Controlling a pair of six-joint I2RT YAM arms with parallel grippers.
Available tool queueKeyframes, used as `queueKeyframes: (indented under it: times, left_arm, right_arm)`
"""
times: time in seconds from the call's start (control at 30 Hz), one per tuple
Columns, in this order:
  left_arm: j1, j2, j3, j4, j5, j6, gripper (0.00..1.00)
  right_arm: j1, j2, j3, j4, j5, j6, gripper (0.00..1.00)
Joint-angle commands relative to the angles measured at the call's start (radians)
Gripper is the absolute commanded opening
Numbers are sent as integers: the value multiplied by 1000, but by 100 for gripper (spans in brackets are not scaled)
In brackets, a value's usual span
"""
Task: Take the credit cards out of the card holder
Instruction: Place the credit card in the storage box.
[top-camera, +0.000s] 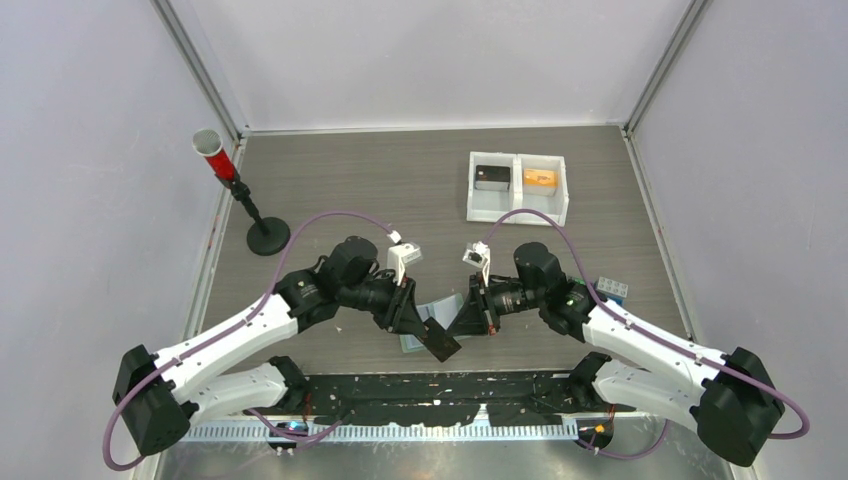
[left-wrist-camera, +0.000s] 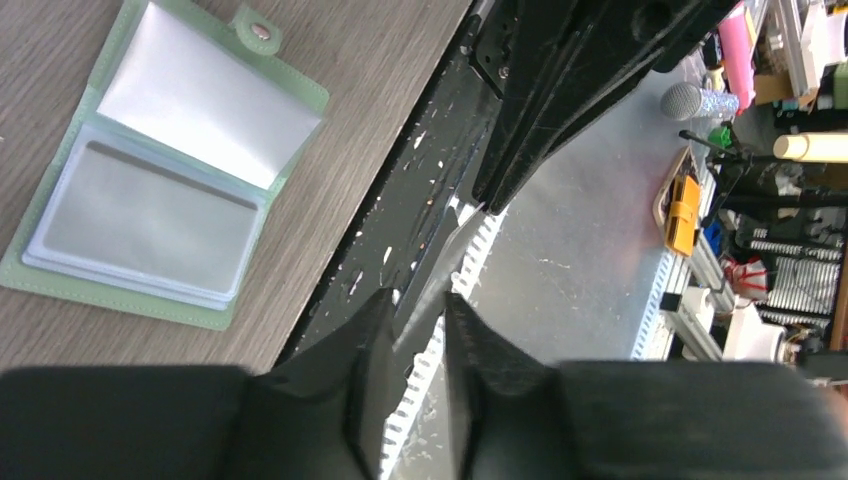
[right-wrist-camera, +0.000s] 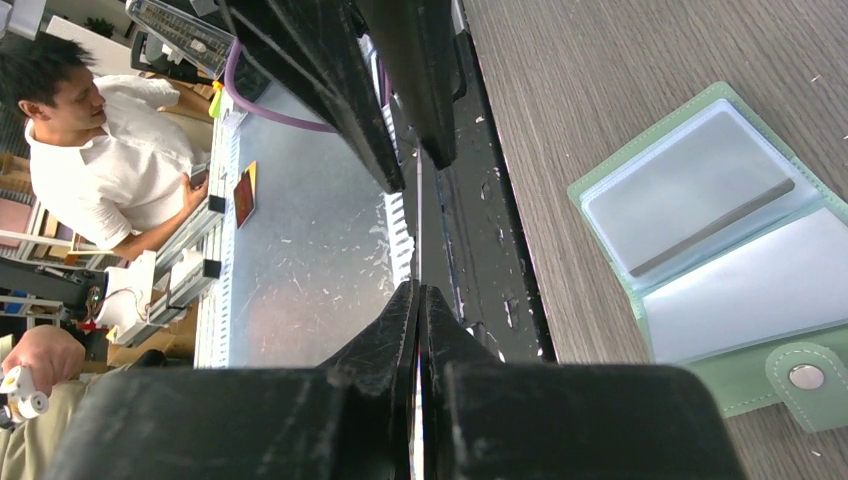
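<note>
— Green card holder (left-wrist-camera: 160, 170) lies open and flat on the desk (top-camera: 400, 180), close to the near edge. I can see its pale pockets.

— Where are your arms?

— I have both bent in toward the middle, tip to tip, right above the holder. My right gripper (right-wrist-camera: 419, 290) is squeezed tight on a thin card (top-camera: 438, 340), which is up off the desk. My left gripper (left-wrist-camera: 418, 300) is at the card's other end, with one finger on each side of it.

— Is the left one pinching it?

— No, its fingers are a little apart and I can see a gap.

— Any room to move?

— Bare wood runs behind the arms up to the white tray (top-camera: 517, 190). An orange card (top-camera: 540, 178) lies in its right part and a black piece (top-camera: 493, 177) in its left. A black stand (top-camera: 266, 236) is far off, back left.
</note>
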Motion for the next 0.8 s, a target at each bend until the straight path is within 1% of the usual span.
queueKeyframes:
  times: [0.0, 0.1, 0.13, 0.17, 0.2, 0.23, 0.27, 0.3, 0.33, 0.37, 0.43, 0.53, 0.6, 0.7, 0.77]
  left_arm:
    - [-3, -13, -10, 91, 65, -22, 18]
    - [-3, -21, -15, 100, 52, -37, 1]
    - [-3, -21, -15, 100, 46, -40, 0]
    - [-3, -22, -15, 99, 32, -51, 0]
    - [-3, -21, -15, 94, 17, -57, 0]
    - [-3, -22, -15, 91, -3, -62, 0]
    - [-2, -25, -14, 87, -32, -69, 0]
    - [-2, -27, -15, 86, -56, -78, 0]
    - [-2, -34, -16, 90, -83, -90, 0]
    - [-2, -41, -18, 94, -112, -107, 0]
    - [-2, -59, -25, 108, -192, -155, 0]
    - [-2, -90, -23, 84, -360, -256, 0]
    - [-2, -117, -41, 116, -415, -296, 0]
    - [-2, -173, -89, 205, -460, -372, 0]
    - [-2, -207, -120, 267, -475, -419, 0]
  right_arm:
    - [4, -6, 32, 48, -15, -1, 5]
    - [4, -10, 34, 51, 10, 14, 7]
    - [4, -14, 36, 49, 43, 20, 9]
    - [3, -23, 38, 46, 60, 31, 16]
    - [3, -29, 41, 40, 102, 39, 20]
    - [1, -42, 42, 36, 126, 58, 28]
    - [1, -49, 44, 29, 175, 68, 31]
    - [0, -64, 46, 22, 204, 86, 38]
    - [0, -71, 50, 5, 264, 94, 44]
    - [0, -88, 51, -5, 295, 107, 53]
    - [1, -118, 51, -45, 412, 125, 60]
    - [0, -176, 29, -43, 501, 171, 62]
    - [-1, -204, 12, -29, 543, 203, 62]
    - [0, -228, -26, 40, 592, 248, 60]
    - [0, -235, -54, 95, 586, 279, 58]
